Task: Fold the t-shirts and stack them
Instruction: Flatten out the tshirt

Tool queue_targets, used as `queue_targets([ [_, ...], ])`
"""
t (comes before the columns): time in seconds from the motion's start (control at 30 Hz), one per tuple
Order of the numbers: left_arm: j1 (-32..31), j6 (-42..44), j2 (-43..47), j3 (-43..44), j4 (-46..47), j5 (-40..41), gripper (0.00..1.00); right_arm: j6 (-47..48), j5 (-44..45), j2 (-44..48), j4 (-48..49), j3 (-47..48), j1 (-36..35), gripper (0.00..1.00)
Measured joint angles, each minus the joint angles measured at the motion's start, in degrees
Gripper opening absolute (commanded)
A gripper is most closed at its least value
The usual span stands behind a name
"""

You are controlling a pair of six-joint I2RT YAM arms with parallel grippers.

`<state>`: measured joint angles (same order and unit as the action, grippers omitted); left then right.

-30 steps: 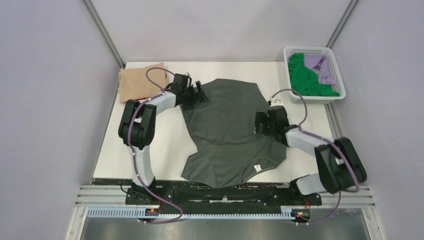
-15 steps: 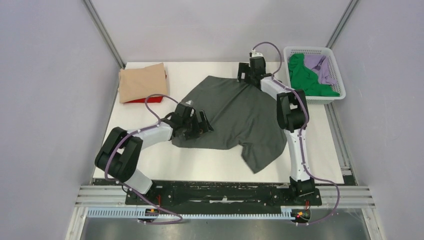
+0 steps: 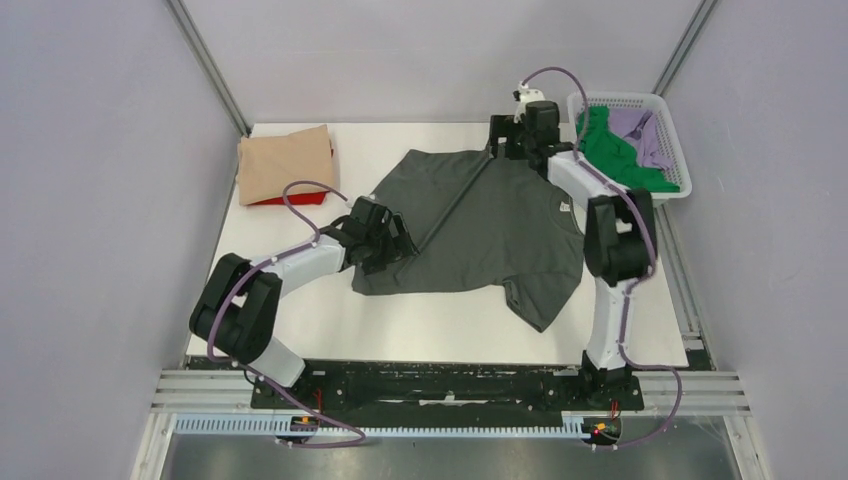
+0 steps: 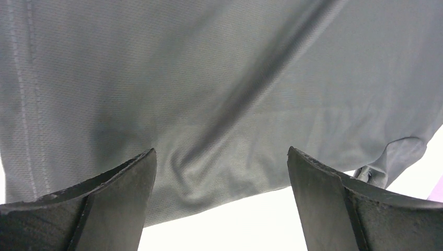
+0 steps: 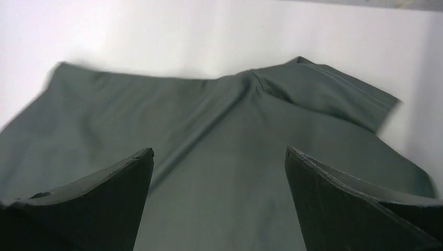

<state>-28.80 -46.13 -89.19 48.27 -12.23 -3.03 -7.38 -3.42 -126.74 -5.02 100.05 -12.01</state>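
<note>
Since half a second ago the dark grey t-shirt (image 3: pixel 490 230) has spread flatter across the tabletop (image 3: pixel 420 320). Its small white tag (image 3: pixel 564 207) is unreadable. Left gripper (image 3: pixel 397 243) at the near-left hem and right gripper (image 3: pixel 500 140) at the far edge both have their fingers spread wide.

White table (image 3: pixel 330 320) carries dark grey t-shirt (image 3: pixel 500 230) spread out mid-table, red shirt (image 3: pixel 290 199) under folded tan shirt (image 3: pixel 285 160) at far-left corner, white basket (image 3: pixel 615 97) at far-right corner.
</note>
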Motion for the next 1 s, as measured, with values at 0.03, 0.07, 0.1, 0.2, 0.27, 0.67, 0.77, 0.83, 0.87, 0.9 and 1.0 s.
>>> queue_targets([
  [0.03, 0.24, 0.07, 0.11, 0.04, -0.44, 0.09, 1.00, -0.02, -0.24, 4.72, 0.33, -4.09, 0.31, 0.98],
  [0.07, 0.39, 0.09, 0.37, 0.04, -1.03, 0.31, 1.00, -0.31, -0.48, 10.12, 1.90, -9.05, 0.70, 0.98],
  [0.1, 0.50, 0.11, 0.85, 0.04, -2.19, 1.03, 1.00, -0.92, -1.18, 17.09, 3.65, -15.32, 1.36, 0.98],
  [0.2, 0.57, 0.09, 4.79, -0.50, -5.57, 3.93, 1.00, -4.59, -4.96, 35.76, 11.19, -31.93, 4.92, 0.98],
  [0.27, 0.74, 0.07, 8.94, -1.51, -7.69, 5.99, 1.00, -8.76, -7.58, 46.45, 18.14, -43.01, 8.48, 0.98],
  [0.67, 6.27, -1.51, 24.85, -14.62, -17.75, 14.08, 0.72, -15.04, -9.44, 69.81, 11.34, -73.83, 11.65, 0.98],
  [0.77, 7.87, -2.25, 24.83, -16.72, -16.94, 13.40, 0.70, -13.79, -6.38, 75.49, 8.26, -74.47, 11.65, 0.98],
  [0.83, 8.35, -2.71, 24.37, -17.59, -15.43, 12.92, 0.68, -12.81, -4.83, 77.24, 6.88, -74.47, 11.65, 0.98],
  [0.87, 8.48, -2.86, 23.93, -17.81, -14.69, 12.63, 0.67, -12.22, -3.87, 77.90, 5.60, -74.47, 11.65, 0.98],
  [0.9, 8.55, -2.93, 23.39, -17.90, -13.84, 12.20, 0.64, -11.78, -3.32, 78.14, 4.68, -74.47, 11.65, 0.98],
  [1.0, 8.55, -3.32, 21.49, -17.92, -11.56, 11.39, 0.59, -10.56, -2.05, 78.23, 1.68, -74.58, 11.65, 0.98],
])
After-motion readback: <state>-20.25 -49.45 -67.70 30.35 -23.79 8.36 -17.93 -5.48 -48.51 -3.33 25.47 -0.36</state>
